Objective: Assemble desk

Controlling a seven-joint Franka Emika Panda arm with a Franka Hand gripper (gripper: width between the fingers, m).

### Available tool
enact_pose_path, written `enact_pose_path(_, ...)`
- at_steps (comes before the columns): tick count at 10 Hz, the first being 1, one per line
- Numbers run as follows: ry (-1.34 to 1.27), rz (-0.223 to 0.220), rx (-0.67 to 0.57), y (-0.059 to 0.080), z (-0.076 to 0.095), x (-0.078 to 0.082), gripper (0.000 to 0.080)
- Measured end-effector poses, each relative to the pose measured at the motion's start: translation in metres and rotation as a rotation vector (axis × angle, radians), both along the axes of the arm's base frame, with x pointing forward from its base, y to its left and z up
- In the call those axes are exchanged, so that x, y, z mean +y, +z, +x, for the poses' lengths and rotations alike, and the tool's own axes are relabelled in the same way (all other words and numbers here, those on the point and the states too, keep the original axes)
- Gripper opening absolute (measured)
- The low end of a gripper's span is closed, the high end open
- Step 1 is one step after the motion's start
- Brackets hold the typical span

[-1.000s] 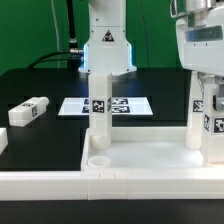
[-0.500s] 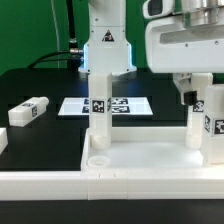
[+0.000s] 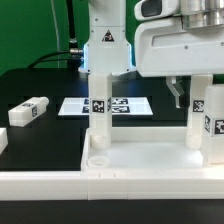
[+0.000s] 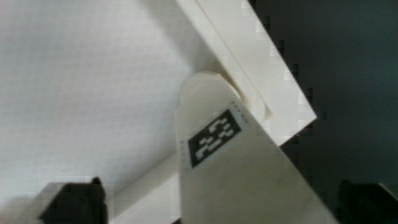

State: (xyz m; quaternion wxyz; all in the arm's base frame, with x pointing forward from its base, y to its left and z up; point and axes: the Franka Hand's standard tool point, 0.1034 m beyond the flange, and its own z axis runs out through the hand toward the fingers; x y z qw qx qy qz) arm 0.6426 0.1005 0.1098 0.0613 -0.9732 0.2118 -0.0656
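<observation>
- We see the black table [image 3: 40, 135] filling most of the exterior view.
- The desk slab [image 3: 150, 155] lies flat on the table toward the exterior view's right, raised rim up. In the wrist view its rim runs slantwise beside the dark table surface.
- The arm [image 3: 180, 45] hangs over the slab's near right corner, and its white housing fills the upper right of the exterior view.
- The marker board [image 3: 130, 105] lies flat on the table behind the slab.
- A long low white rail [image 3: 40, 182] runs along the front edge, on the exterior view's left.
- Three legs stand upright on the slab: the far left leg [image 3: 98, 100], the far right leg [image 3: 198, 110] and the near right leg [image 3: 215, 125].
- A loose leg [image 3: 28, 110] lies on the table at the exterior view's left, well apart from the slab.
- A round socket [image 3: 97, 158] shows at the slab's near left corner.
- The gripper [image 4: 217, 203] straddles the near right leg with its jaws wide apart. The dark fingertips [image 4: 71, 200] stand clear on either side of the tagged post, so nothing is clamped.
</observation>
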Motion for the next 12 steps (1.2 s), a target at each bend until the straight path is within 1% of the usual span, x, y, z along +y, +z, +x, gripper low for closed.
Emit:
enact_pose_path(1, 0.213, -0.035, -0.04, 0.0041, 0.0033, 0.0016, 0.0648)
enact_pose_path(2, 0.309, -0.048, -0.06, 0.003, 0.0026, -0.0011, 0.0648)
enact_pose_path(3, 0.201, -0.028, -0.047, 0.0016, 0.0019, -0.0005, 0.0648)
enact_pose_path(4, 0.212, -0.032, -0.048, 0.0017, 0.002, -0.001, 0.0538)
enact_pose_path(5, 0.209, -0.031, -0.048, 0.0016, 0.002, -0.0011, 0.0402)
enact_pose_path(6, 0.121, -0.015, -0.04, 0.0015, 0.0019, -0.0007, 0.0402)
enact_pose_path(7, 0.065, -0.005, -0.034, 0.0015, 0.0021, -0.0016, 0.0291)
enact_pose_path(8, -0.021, 0.008, -0.026, 0.0015, 0.0021, -0.0025, 0.0291)
enact_pose_path(9, -0.053, 0.013, -0.023, 0.0014, 0.0022, -0.0029, 0.0291)
enact_pose_path(12, -0.609, 0.1, 0.061, 0.0007, 0.0002, -0.0031, 0.0291)
